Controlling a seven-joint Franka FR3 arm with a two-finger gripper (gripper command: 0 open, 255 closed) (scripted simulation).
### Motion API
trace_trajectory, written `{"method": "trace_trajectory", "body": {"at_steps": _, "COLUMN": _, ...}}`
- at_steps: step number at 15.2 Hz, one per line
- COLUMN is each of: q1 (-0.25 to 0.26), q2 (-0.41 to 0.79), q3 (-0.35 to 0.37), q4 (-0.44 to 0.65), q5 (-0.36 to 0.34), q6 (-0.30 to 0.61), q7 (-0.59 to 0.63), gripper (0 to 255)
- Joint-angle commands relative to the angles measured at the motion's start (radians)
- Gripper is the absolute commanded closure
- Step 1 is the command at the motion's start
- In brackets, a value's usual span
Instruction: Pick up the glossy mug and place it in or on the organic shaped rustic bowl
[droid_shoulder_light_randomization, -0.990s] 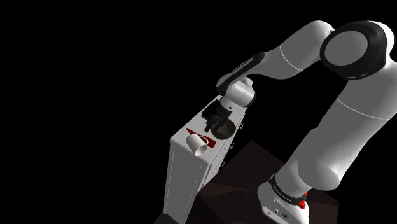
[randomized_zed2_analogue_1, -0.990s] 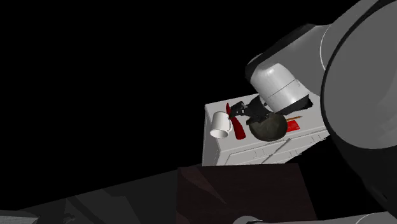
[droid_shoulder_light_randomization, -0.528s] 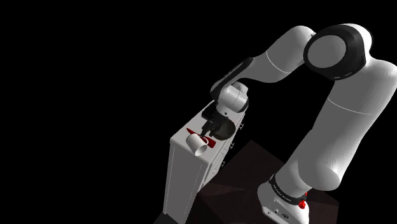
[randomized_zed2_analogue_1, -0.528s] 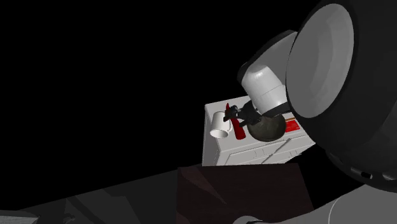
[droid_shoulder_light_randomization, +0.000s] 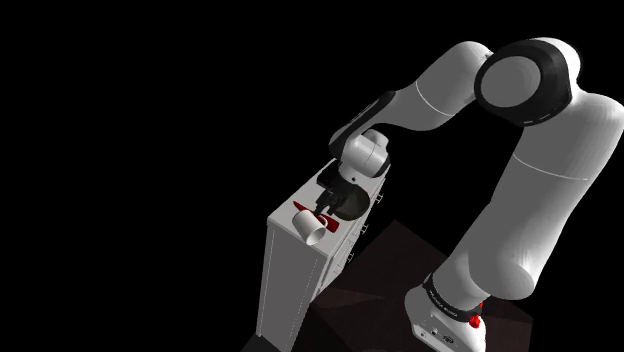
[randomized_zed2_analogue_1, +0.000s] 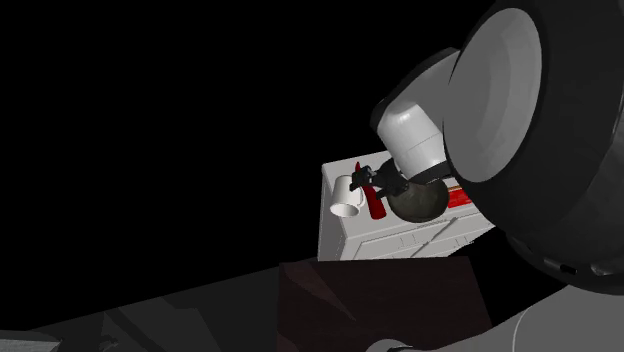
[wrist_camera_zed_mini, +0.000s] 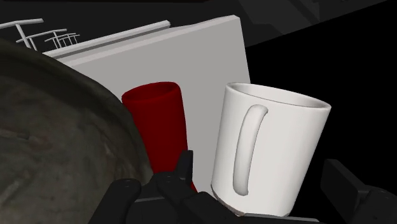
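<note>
White mug (wrist_camera_zed_mini: 270, 143) between parted fingers of gripper (wrist_camera_zed_mini: 264, 178), unclasped; dark bowl (wrist_camera_zed_mini: 57, 140) beside

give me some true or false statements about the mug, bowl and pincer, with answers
1. The mug is white. True.
2. The mug sits inside the bowl. False: it rests on the white cabinet, beside a red object.
3. The pincer is open, with the mug between its fingers. True.
4. The bowl is bright red. False: it is dark, mottled grey-brown.
</note>
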Motion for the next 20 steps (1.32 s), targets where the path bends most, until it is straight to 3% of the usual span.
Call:
{"method": "trace_trajectory", "body": {"at_steps": 1, "q1": -0.005, "q2": 0.008, "q3": -0.006, "q4": -0.006, "q5": 0.0, "q6": 0.004, "q7": -0.002, "gripper": 255}}
{"method": "trace_trajectory", "body": {"at_steps": 10, "q1": -0.004, "q2": 0.006, "q3": -0.006, "q4": -0.005, "q5": -0.003, "q6": 0.003, "q7": 0.003, "gripper": 255}}
{"method": "trace_trajectory", "body": {"at_steps": 20, "q1": 0.007, "q2": -0.157, "q3": -0.042, "q4": -0.044, "q5": -0.182, "q6": -0.053, "q7": 0.175, "gripper": 255}}
